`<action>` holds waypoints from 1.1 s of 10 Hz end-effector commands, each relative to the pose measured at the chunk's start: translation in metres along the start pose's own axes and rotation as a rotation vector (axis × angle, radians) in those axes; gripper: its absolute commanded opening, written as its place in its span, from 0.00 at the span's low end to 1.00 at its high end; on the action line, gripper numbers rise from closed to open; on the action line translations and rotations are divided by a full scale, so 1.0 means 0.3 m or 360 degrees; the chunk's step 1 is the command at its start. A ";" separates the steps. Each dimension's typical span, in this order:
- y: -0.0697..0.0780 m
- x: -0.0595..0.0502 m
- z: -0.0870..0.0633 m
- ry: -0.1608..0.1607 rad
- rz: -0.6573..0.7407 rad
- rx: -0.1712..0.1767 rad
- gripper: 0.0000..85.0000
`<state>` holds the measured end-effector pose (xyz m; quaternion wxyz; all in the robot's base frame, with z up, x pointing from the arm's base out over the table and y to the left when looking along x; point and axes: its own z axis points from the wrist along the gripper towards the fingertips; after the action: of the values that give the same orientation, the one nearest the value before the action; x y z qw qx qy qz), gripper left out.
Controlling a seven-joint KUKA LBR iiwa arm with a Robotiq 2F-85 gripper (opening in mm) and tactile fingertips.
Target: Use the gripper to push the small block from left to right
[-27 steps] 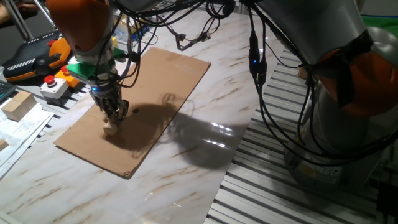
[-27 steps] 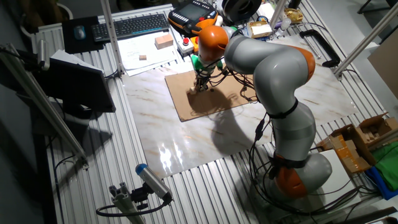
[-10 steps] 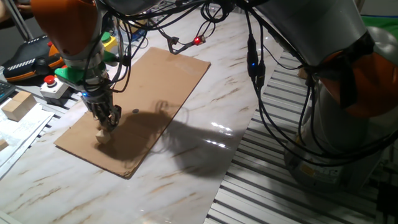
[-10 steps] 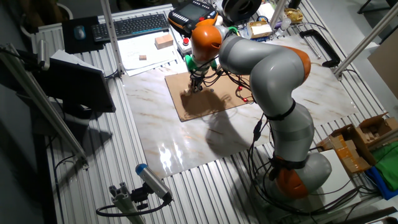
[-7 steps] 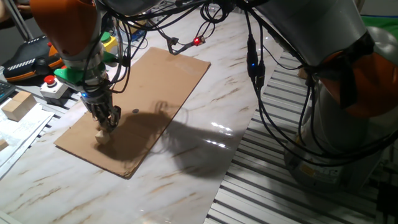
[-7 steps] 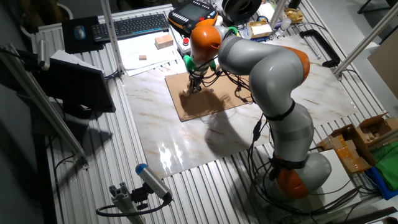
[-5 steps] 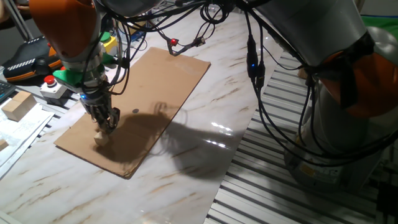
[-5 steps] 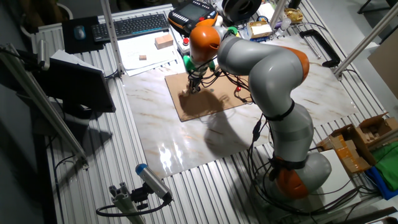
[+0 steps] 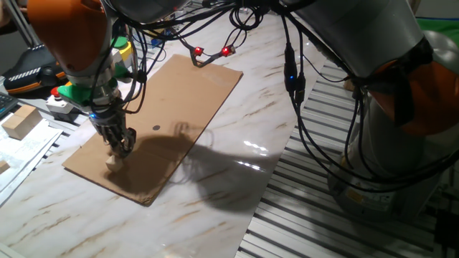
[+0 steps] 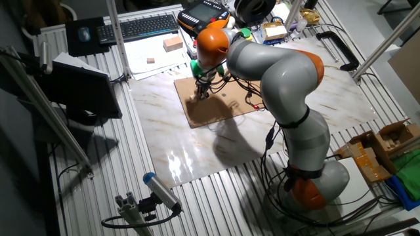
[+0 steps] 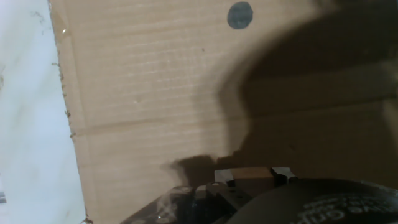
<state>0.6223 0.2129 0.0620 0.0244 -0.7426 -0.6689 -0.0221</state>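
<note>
The small pale block (image 9: pixel 113 164) lies on the brown cardboard sheet (image 9: pixel 186 93) near its near-left edge. My gripper (image 9: pixel 120 148) stands upright over it, its dark fingers close together and their tips holding the block between them. In the other fixed view the gripper (image 10: pixel 199 94) is at the sheet's (image 10: pixel 226 108) left part, and the block shows small between the fingertips. In the hand view a tan block face (image 11: pixel 252 175) shows at the bottom between two light finger pads (image 11: pixel 224 177), over the cardboard (image 11: pixel 143 81).
A dark dot (image 9: pixel 156 129) marks the cardboard beside the gripper; it also shows in the hand view (image 11: pixel 240 14). A red-button box (image 9: pixel 61 97), a wooden block (image 9: pixel 20 120) and a pendant (image 9: pixel 32 64) lie off the sheet's left. Cables with red lights (image 9: pixel 211 51) hang at the far edge.
The gripper has moved across the cardboard toward its near-left edge, and the small block has moved along, held between the fingertips.
</note>
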 end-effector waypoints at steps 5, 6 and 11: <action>-0.001 0.015 0.014 0.0012 -0.0009 0.0004 0.01; 0.001 0.014 0.017 0.0010 -0.0011 0.0004 0.01; 0.004 0.005 0.030 -0.0005 -0.0033 0.0004 0.01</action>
<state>0.6238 0.2148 0.0529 0.0241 -0.7358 -0.6765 -0.0202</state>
